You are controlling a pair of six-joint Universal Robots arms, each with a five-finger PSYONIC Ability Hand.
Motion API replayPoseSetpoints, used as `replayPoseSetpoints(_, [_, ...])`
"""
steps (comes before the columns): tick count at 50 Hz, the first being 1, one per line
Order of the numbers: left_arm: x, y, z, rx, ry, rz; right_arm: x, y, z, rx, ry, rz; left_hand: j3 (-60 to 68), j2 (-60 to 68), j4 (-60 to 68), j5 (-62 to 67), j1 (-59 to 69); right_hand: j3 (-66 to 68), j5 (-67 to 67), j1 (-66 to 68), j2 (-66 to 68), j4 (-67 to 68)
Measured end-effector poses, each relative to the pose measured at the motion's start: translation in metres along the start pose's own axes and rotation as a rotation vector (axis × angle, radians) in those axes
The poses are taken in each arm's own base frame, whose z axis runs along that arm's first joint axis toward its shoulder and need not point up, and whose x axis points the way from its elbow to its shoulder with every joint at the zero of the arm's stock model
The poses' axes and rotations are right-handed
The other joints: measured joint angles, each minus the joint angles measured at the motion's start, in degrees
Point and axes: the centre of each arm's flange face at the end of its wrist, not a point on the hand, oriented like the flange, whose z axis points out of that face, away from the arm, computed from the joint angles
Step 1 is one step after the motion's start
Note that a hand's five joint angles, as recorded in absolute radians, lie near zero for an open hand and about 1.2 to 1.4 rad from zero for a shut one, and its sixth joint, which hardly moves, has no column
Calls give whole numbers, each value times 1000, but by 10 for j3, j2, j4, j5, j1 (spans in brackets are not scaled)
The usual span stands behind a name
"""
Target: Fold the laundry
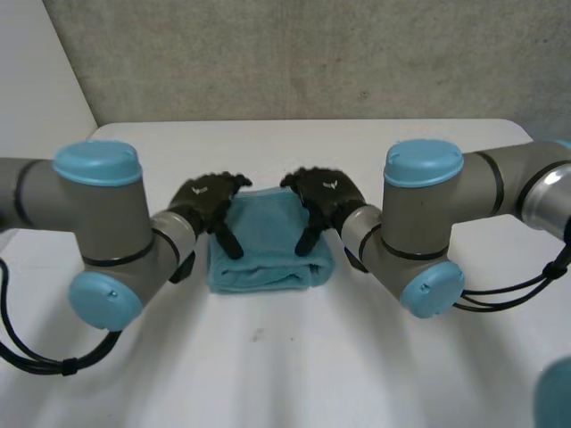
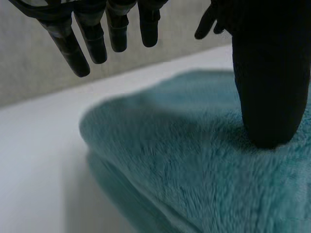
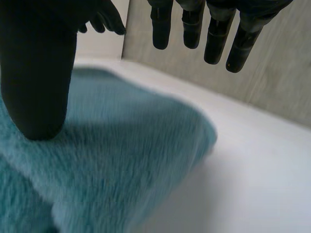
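While its fingers [image 2: 92, 41] hang straight and loose, gripping nothing, the left hand [image 1: 207, 203] rests its thumb [image 2: 269, 87] on the left edge of the folded teal towel [image 1: 268, 245]. The right hand [image 1: 326, 198] mirrors it at the towel's right edge, fingers [image 3: 194, 26] straight and thumb [image 3: 36, 77] down on the pile. The towel lies on the white desk [image 1: 294, 357], between the two arms.

Soft, even light from above — dim, muted.
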Motion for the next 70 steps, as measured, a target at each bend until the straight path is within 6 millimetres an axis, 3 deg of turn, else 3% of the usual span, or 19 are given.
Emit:
replayPoseSetpoints(6, [-5, 22, 7, -77, -33, -3, 11, 29, 12, -113, -5, 24, 0, 0, 0, 0, 0, 0, 0, 0, 0, 0])
replayPoseSetpoints(10, [-11, 24, 4, -97, -55, -2, 16, 26, 14, -131, 2, 30, 0, 0, 0, 0, 0, 0, -3, 0, 0, 0])
replayPoseSetpoints(13, [-13, 14, -2, -88, -62, -3, 18, 11, 12, -109, 8, 29, 0, 0, 0, 0, 0, 0, -6, 0, 0, 0])
replayPoseSetpoints(16, [-15, -24, -17, -6, -67, -2, 19, -32, -1, -23, 22, 26, 0, 0, 0, 0, 0, 0, -7, 0, 0, 0])
replayPoseSetpoints(17, [-15, -24, -17, -6, -67, -2, 19, -32, -1, -23, 22, 26, 0, 0, 0, 0, 0, 0, -7, 0, 0, 0])
replayPoseSetpoints(18, [-15, -49, -28, 61, -70, 0, 21, -57, -11, 32, 38, 28, 0, 0, 0, 0, 0, 0, -7, 0, 0, 0])
replayPoseSetpoints(20, [-15, -49, -28, 61, -70, 0, 21, -57, -11, 32, 38, 28, 0, 0, 0, 0, 0, 0, -7, 0, 0, 0])
replayPoseSetpoints(21, [-15, -80, -42, 144, -73, 2, 25, -83, -25, 89, 65, 33, 0, 0, 0, 0, 0, 0, -7, 0, 0, 0])
replayPoseSetpoints(22, [-16, -96, -50, 187, -76, 3, 31, -107, -40, 146, 105, 40, 0, 0, 0, 0, 0, 0, -7, 0, 0, 0])
replayPoseSetpoints(24, [-17, -122, -66, 254, -84, 4, 42, -133, -62, 211, 174, 46, 0, 0, 0, 0, 0, 0, -7, 0, 0, 0])
replayPoseSetpoints(29, [-27, -168, -110, 334, -127, 0, 72, -170, -119, 306, 371, 26, 0, 0, 0, 0, 0, 0, -7, 0, 0, 0])
replayPoseSetpoints(34, [-32, -180, -138, 319, -153, 1, 90, -165, -153, 277, 496, -37, 0, 0, -1, 0, 0, 0, -7, 0, 0, 0])
replayPoseSetpoints(45, [-27, -184, -163, 342, -152, 9, 93, -156, -165, 246, 517, -92, 0, -1, -1, 0, -1, 0, -7, 0, 0, 0])
replayPoseSetpoints(70, [-21, -166, -155, 334, -134, 52, 86, -154, -164, 234, 493, -103, 0, -1, -1, 0, -2, 0, -7, 0, 0, 0])
